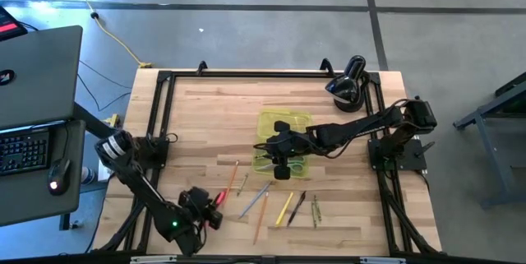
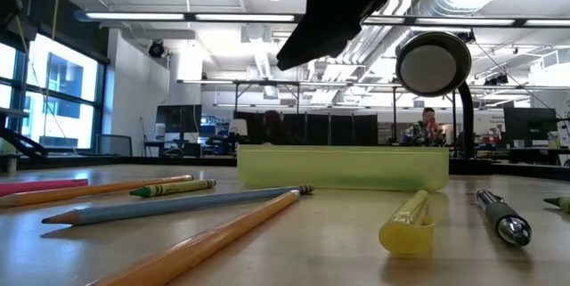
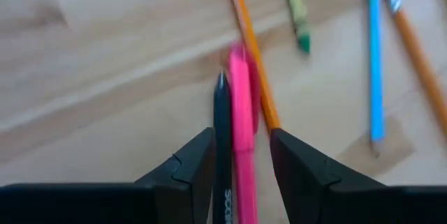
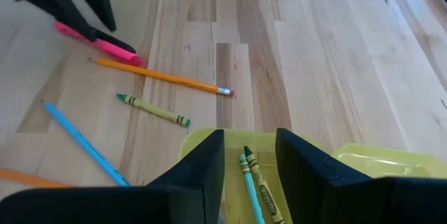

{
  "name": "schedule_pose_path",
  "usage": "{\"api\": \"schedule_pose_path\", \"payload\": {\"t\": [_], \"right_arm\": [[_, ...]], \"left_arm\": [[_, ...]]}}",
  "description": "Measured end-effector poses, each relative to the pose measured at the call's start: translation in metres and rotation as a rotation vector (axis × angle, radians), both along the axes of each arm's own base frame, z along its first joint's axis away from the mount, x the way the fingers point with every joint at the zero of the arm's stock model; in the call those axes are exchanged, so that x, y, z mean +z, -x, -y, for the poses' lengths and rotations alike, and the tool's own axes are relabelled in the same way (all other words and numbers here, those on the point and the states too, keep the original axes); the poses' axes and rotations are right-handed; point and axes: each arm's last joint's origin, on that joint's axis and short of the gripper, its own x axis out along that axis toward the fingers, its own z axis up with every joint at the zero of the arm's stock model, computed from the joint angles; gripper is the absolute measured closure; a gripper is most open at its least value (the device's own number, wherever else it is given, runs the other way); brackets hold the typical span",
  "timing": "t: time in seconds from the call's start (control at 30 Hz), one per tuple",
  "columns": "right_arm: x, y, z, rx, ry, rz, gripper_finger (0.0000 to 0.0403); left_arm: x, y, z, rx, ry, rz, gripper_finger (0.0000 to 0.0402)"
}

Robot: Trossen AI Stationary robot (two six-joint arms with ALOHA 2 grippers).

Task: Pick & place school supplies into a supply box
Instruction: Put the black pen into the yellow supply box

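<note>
My left gripper (image 1: 212,211) (image 3: 241,161) stands open near the table's front left, slanting down. Its fingers are on either side of a black pen (image 3: 222,133) and a pink marker (image 3: 242,112), which lie side by side on the table. More pencils and crayons lie to their right: an orange pencil (image 3: 251,56), a green crayon (image 3: 297,15) and a blue pencil (image 3: 375,56). The yellow-green supply box (image 1: 288,122) (image 2: 343,168) sits mid-table with crayons (image 4: 255,178) inside. My right gripper (image 1: 283,168) (image 4: 250,154) hovers open above the box's near end. My left gripper comes from above at a slant, its fingers lying along the black pen and the pink marker, which rest on the table. One finger (image 3: 199,161) stands right beside the black pen; whether it touches it I cannot tell. The other finger is apart from the marker.
Loose supplies lie in front of the box: a second orange pencil (image 1: 261,215), a yellow marker (image 1: 285,209), a dark pen (image 1: 297,206) and a green crayon (image 1: 314,210). A black rounded device (image 1: 349,83) stands at the far right corner. A laptop (image 1: 33,75) sits off the table's left.
</note>
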Motion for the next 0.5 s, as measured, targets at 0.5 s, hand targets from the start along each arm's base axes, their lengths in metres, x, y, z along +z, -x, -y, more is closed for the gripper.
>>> {"api": "schedule_pose_path", "payload": {"t": [0.5], "right_arm": [[0.001,-0.001,0.0,0.0,-0.002,0.015,0.0295]], "left_arm": [[-0.029,-0.002,0.004,0.003,-0.053,-0.036,0.023]]}}
